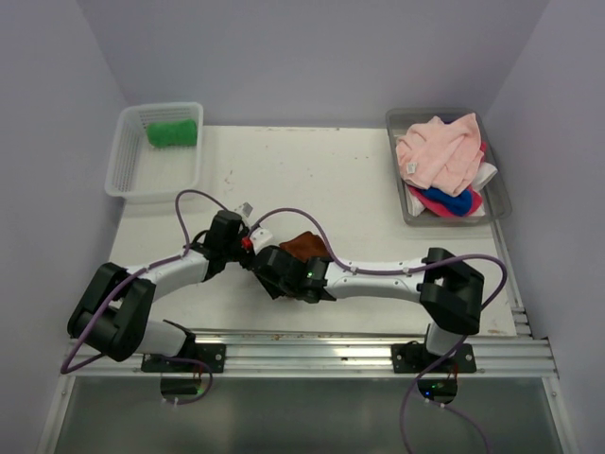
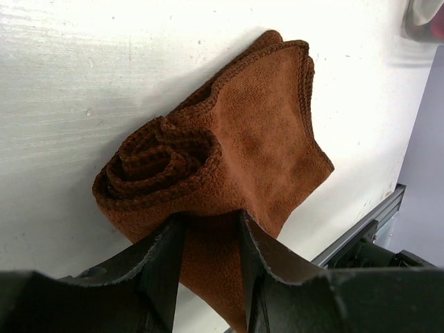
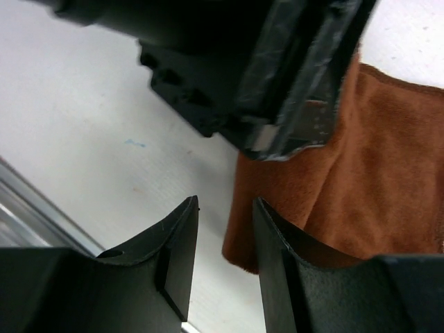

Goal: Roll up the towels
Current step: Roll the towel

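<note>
Left end effector (image 2: 209, 222) is clamped on a fold of the rust-brown terry-cloth towel (image 2: 263, 139), its two black fingers (image 2: 163, 263) pressed against the cloth from either side. Just ahead of those fingertips the towel lies on the white desk (image 2: 104, 69). The part ahead and to the left of the fingertips is wound into a loose spiral roll with its coiled end facing the wrist camera. The rest spreads out flat ahead and to the right, and one corner hangs down between the fingers. The right end effector (image 3: 225, 202) sits close beside the left one, whose black body fills the space directly ahead of its fingertips in the right wrist view. Its fingers stand a little apart. The gap shows bare desk and a corner of the brown towel, which touches or nearly touches the inner face of the right-hand finger, and no cloth is visibly pinched there. Most of the towel lies ahead and to the right of this end effector. Seen from above, both end effectors meet over the near middle of the desk, with the towel on the far side of the right wrist. Well ahead and to the left of the left end effector stands a white mesh plastic basket (image 1: 128, 170) holding a bright green towel (image 1: 172, 132). Well ahead and to the right of the right end effector is a clear grey plastic tray (image 1: 406, 115). In it a pale pink towel (image 1: 440, 151) is heaped over a blue towel (image 1: 444, 200).
</note>
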`<control>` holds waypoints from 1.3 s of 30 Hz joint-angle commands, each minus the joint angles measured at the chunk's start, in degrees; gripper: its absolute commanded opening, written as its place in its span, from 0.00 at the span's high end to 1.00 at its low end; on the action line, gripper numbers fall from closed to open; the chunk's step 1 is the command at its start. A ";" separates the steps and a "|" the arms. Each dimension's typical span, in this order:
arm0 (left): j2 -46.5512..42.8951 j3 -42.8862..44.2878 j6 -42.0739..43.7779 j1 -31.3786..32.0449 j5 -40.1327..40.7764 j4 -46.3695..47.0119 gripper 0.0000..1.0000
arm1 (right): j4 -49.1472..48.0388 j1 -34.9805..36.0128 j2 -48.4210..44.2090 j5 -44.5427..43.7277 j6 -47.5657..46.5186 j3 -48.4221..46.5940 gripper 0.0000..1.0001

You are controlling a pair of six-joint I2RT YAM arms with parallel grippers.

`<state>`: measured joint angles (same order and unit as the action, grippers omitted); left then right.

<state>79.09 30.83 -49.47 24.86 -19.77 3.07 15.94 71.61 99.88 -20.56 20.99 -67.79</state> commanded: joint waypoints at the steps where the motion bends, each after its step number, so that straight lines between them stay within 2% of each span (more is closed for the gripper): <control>1: -0.43 1.60 1.22 -0.25 2.37 -2.63 0.60 | 1.46 -1.48 -0.56 -2.91 0.54 0.90 0.59; 11: -1.04 3.36 1.84 -0.17 1.75 -4.98 0.55 | 0.76 -3.94 -0.29 -5.72 2.65 5.03 0.58; 16: -2.10 4.59 2.19 -0.17 1.49 -6.06 0.55 | -0.04 -4.03 0.05 -5.72 2.12 6.26 0.44; 20: -3.32 6.78 3.33 -0.25 1.93 -8.95 0.54 | -0.56 -4.38 0.93 -5.29 2.03 6.79 0.41; 26: -3.59 13.64 7.55 -0.69 5.27 -16.77 0.52 | -2.32 -4.64 4.10 -4.32 2.73 8.46 0.41; 29: -3.85 15.05 7.37 -1.31 5.36 -18.44 0.52 | -3.81 -4.99 5.24 -3.27 3.87 9.78 0.46; 30: -3.94 15.22 7.20 -1.66 5.27 -18.63 0.52 | -4.77 -5.25 5.24 -2.57 4.23 10.56 0.55; 32: -4.03 15.05 7.11 -1.83 5.09 -19.33 0.52 | -6.01 -6.13 3.93 -0.55 5.20 12.32 0.65; 33: -4.12 14.88 6.85 -2.01 5.09 -19.50 0.52 | -6.97 -6.40 3.31 0.07 5.46 12.85 0.76; 36: -4.91 13.65 6.58 -2.01 4.48 -19.33 0.48 | -10.04 -7.71 -0.64 5.50 4.94 15.04 0.89; 39: -6.05 11.98 5.79 -2.10 3.25 -18.72 0.38 | -13.03 -9.47 -4.07 13.31 3.88 16.81 0.91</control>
<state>75.31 43.66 -43.88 23.24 -14.96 -15.57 4.16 63.29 97.80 -19.44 23.94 -53.87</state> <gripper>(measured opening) 0.604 0.199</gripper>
